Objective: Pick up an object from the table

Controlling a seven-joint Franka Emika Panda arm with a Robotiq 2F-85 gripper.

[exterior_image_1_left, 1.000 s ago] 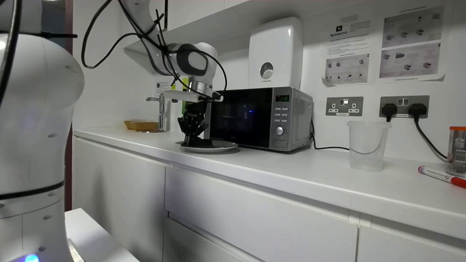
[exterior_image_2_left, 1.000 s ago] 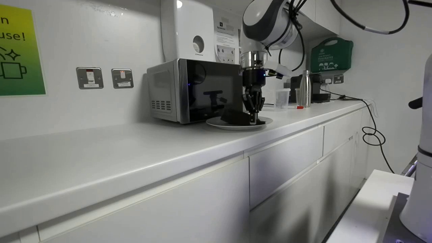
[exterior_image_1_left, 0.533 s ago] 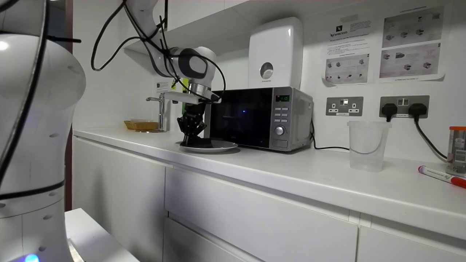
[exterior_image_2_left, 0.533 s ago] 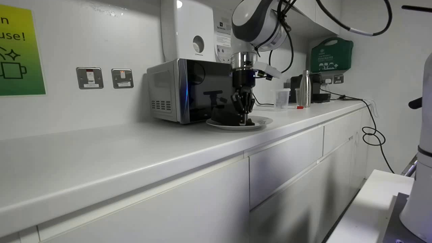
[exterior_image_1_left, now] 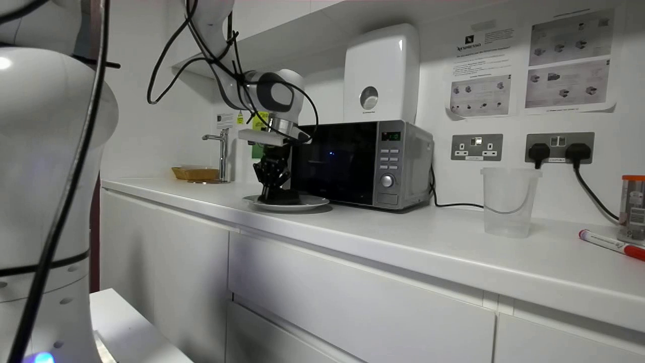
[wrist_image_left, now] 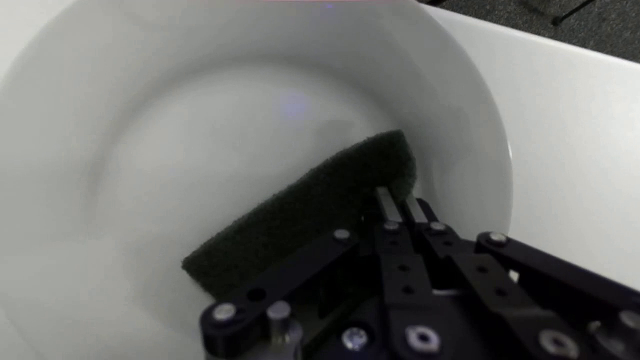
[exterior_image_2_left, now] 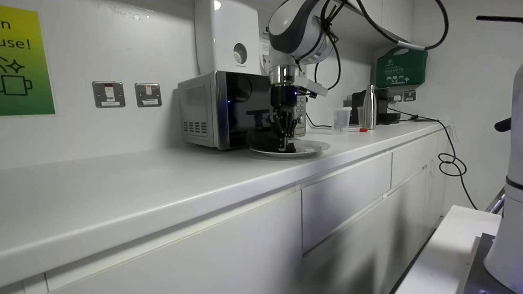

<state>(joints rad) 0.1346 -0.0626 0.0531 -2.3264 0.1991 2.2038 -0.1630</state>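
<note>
arm [exterior_image_2_left: 288, 20] bent, upper centre in an exterior view | base column [exterior_image_1_left: 25, 201] upright, left edge in an exterior view | wrist [exterior_image_2_left: 283, 75] near vertical, facing down | gripper [wrist_image_left: 398, 200] pointing down in both exterior views, lower right in the wrist view | fingers [wrist_image_left: 388, 205] pinched close together, narrow slit between tips

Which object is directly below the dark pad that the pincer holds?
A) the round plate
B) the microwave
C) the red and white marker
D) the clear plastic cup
A: in the wrist view, the visible part of the dark pad, with the pincer at one end, falls inside the rim of the round plate.
</note>
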